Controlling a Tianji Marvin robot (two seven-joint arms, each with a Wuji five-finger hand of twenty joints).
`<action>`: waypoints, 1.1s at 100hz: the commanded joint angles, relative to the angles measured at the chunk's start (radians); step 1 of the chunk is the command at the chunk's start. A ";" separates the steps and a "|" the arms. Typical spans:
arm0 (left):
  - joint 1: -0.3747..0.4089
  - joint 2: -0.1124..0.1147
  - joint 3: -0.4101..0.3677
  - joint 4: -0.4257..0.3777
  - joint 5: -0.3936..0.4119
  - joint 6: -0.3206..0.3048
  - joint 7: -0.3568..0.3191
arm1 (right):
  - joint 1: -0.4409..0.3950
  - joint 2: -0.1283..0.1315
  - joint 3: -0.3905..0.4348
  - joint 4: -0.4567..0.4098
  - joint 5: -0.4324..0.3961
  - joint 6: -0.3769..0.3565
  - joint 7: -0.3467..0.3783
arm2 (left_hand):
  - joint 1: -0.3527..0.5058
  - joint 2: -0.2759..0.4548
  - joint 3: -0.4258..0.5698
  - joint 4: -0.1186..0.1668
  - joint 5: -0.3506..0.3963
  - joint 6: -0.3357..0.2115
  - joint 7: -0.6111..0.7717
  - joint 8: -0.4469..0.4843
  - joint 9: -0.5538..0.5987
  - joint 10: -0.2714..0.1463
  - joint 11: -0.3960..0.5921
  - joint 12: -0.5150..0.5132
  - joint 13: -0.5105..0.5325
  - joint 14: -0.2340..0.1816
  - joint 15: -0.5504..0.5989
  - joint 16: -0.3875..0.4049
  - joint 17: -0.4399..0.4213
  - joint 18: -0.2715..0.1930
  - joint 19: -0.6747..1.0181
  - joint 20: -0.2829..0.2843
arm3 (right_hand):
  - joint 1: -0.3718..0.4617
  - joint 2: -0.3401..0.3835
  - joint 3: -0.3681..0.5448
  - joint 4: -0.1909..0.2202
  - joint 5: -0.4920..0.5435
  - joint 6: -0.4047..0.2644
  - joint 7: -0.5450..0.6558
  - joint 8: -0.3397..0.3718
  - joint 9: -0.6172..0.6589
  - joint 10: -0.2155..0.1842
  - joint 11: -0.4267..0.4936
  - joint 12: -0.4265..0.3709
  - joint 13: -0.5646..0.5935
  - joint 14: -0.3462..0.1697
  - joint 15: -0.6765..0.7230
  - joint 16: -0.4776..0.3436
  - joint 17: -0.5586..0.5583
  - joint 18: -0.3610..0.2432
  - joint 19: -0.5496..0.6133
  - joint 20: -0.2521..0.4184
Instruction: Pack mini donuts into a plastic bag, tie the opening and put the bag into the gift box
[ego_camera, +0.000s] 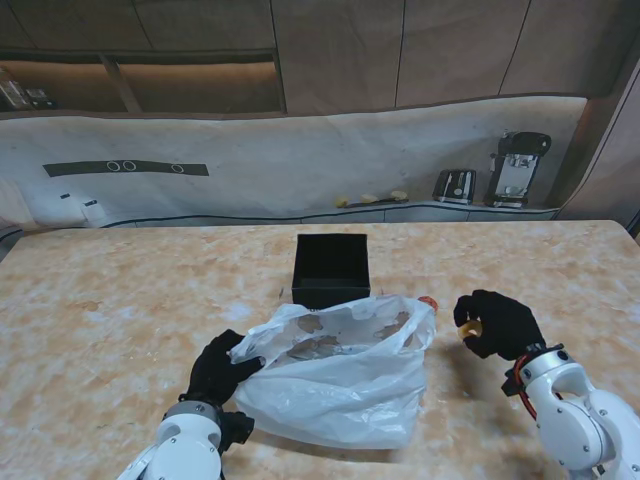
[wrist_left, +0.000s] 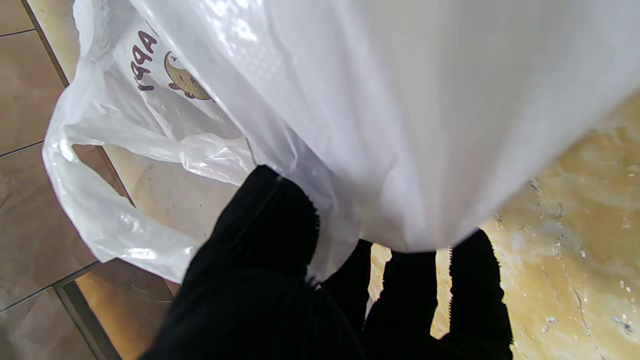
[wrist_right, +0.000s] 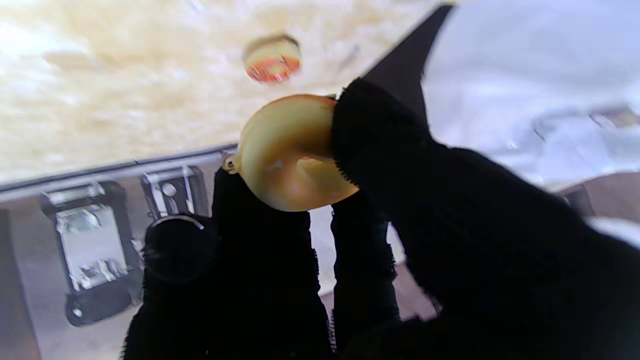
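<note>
The right hand (ego_camera: 497, 323) pinches a yellow mini donut (wrist_right: 292, 152) between thumb and fingers (wrist_right: 260, 235), lifted just right of the plastic bag (ego_camera: 340, 370), ready to drop in. The left hand (ego_camera: 222, 368) grips the bag's rim, holding its mouth open. Another donut (ego_camera: 428, 301) lies beside the mouth, the black gift box (ego_camera: 332, 268) just beyond.

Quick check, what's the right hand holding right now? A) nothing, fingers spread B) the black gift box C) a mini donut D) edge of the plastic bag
C. The right hand is closed on a tan mini donut, pinched between thumb and fingers, off to the right of the plastic bag; the bag's edge is held by the left hand, and the black gift box stands untouched farther from me.
</note>
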 joint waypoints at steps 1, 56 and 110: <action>0.004 -0.002 0.002 -0.004 0.004 -0.004 -0.012 | 0.019 -0.007 -0.002 -0.049 0.005 -0.015 0.026 | 0.039 0.011 -0.015 0.027 -0.019 0.003 0.037 0.006 -0.029 -0.023 0.002 -0.013 -0.017 -0.010 -0.006 -0.013 -0.018 -0.029 -0.010 0.001 | 0.103 0.032 0.085 0.036 0.072 -0.037 0.136 0.007 0.025 0.012 0.015 0.049 0.042 0.085 0.075 0.017 0.034 -0.109 0.044 0.019; 0.010 -0.001 0.019 -0.016 0.024 -0.024 0.000 | 0.217 -0.006 -0.199 -0.142 0.231 -0.087 0.178 | 0.036 0.014 -0.019 0.026 -0.027 0.000 0.039 0.012 -0.035 -0.024 0.003 -0.016 -0.021 -0.010 -0.005 -0.012 -0.020 -0.030 -0.010 0.002 | 0.094 0.038 0.067 0.033 0.053 -0.036 0.118 0.006 0.014 0.005 -0.010 0.052 0.036 0.075 0.051 0.020 0.029 -0.100 0.023 0.020; 0.018 -0.004 0.017 -0.025 0.018 -0.030 0.013 | 0.342 0.055 -0.343 -0.105 0.391 -0.205 0.491 | 0.035 0.014 -0.025 0.026 -0.027 0.003 0.042 0.012 -0.040 -0.022 0.010 -0.028 -0.024 -0.008 -0.001 -0.012 -0.022 -0.028 -0.008 0.004 | 0.076 0.047 -0.056 0.032 0.027 -0.049 0.108 0.004 -0.002 -0.021 -0.038 0.062 0.018 0.032 -0.003 0.050 -0.006 -0.082 -0.031 0.032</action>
